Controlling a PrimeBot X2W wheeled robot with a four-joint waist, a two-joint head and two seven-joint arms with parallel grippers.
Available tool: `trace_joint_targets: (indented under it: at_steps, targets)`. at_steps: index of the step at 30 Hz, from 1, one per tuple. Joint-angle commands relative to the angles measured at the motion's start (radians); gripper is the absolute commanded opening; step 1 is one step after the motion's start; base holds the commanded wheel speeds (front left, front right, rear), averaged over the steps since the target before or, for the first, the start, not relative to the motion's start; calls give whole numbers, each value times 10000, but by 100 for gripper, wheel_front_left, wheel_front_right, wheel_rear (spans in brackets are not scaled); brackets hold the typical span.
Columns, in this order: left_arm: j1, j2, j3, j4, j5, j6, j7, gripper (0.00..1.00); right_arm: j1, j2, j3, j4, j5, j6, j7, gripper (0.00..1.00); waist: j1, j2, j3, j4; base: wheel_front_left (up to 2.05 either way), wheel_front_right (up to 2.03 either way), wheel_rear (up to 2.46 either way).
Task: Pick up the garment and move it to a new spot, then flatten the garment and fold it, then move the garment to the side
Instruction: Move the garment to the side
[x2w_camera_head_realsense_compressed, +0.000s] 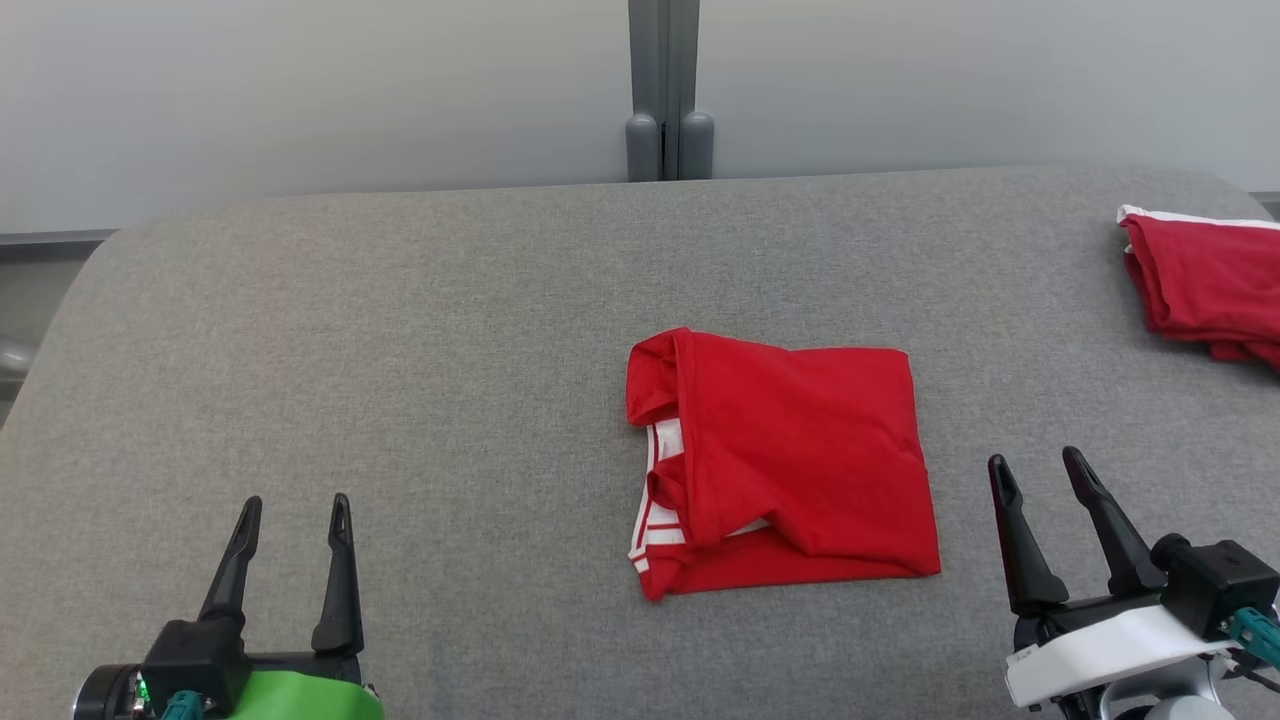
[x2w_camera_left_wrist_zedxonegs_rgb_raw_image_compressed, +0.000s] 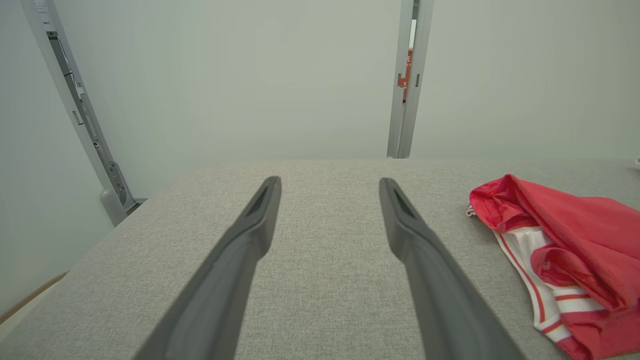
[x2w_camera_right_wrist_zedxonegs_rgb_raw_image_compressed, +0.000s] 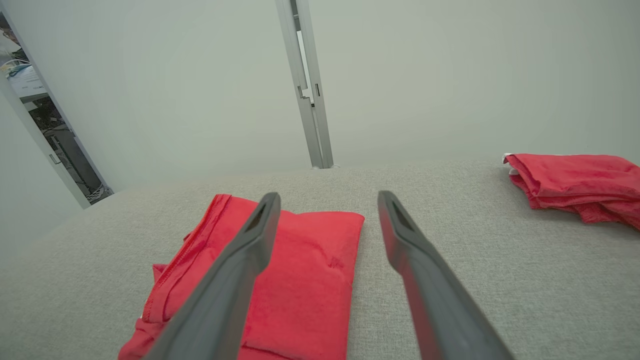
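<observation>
A red garment (x2w_camera_head_realsense_compressed: 790, 460) with white trim lies folded into a rough square in the middle of the grey table (x2w_camera_head_realsense_compressed: 400, 330). It also shows at the right in the left wrist view, garment (x2w_camera_left_wrist_zedxonegs_rgb_raw_image_compressed: 575, 250), and at lower left in the right wrist view, garment (x2w_camera_right_wrist_zedxonegs_rgb_raw_image_compressed: 300, 270). My left gripper (x2w_camera_head_realsense_compressed: 295, 515) hovers open at the lower left, well away from the cloth, with nothing between its fingers. At the lower right my right gripper (x2w_camera_head_realsense_compressed: 1040, 470) is open and empty, just right of the garment's edge.
A second folded red garment (x2w_camera_head_realsense_compressed: 1205, 285) with a white edge lies at the table's far right; it shows too in the right wrist view, second garment (x2w_camera_right_wrist_zedxonegs_rgb_raw_image_compressed: 575, 185). A grey post (x2w_camera_head_realsense_compressed: 668, 90) stands behind the table against the pale wall.
</observation>
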Motion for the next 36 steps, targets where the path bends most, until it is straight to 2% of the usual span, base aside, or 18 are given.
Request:
trace_joint_targets:
  at_steps: [1,26,36]
  targets:
    - [169,73,49,-37,73,-19,-27,100,82,18,17,-24,-38,-4,34,100,0,0,2,-5,0,0,0]
    - [198,40,84,-87,127,-40,-27,100,11,31,52,130,-44,-4,47,100,0,0,-5,-7,0,0,0]
    - [-192,19,-24,-153,128,-45,-27,100,-1526,-177,357,801,-337,-4,267,100,0,0,385,57,0,0,0]
